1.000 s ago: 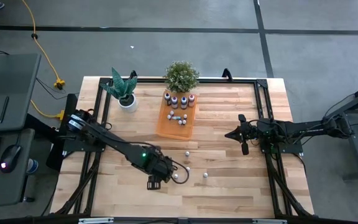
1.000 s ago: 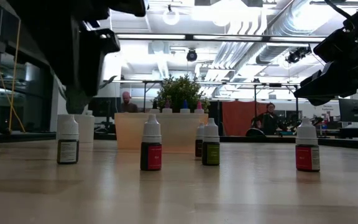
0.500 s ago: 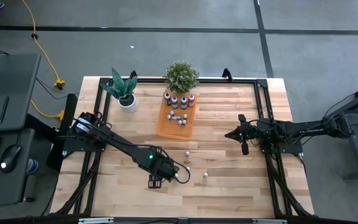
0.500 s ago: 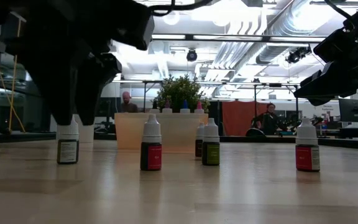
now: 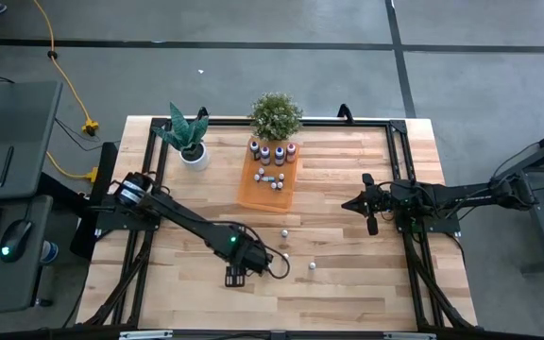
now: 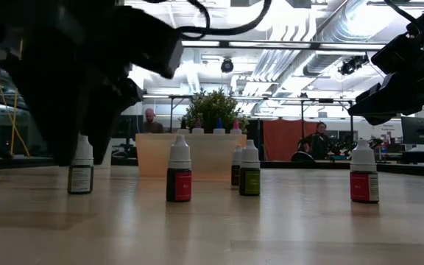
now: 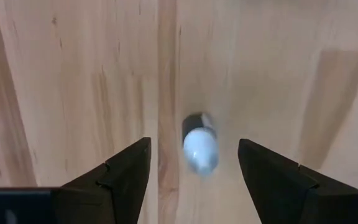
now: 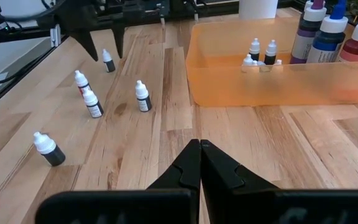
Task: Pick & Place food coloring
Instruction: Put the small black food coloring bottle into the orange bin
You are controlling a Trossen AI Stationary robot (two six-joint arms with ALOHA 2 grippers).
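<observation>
While the bottle (image 7: 200, 149) stands upright — cap up — the left hand (image 7: 194, 180) straddles it, fingers wide.

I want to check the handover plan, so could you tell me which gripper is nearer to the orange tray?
Right. The right gripper, shut, hangs beside the orange tray, off its right side. The left gripper, open, is farther away, down over a small bottle near the table's front.
</observation>
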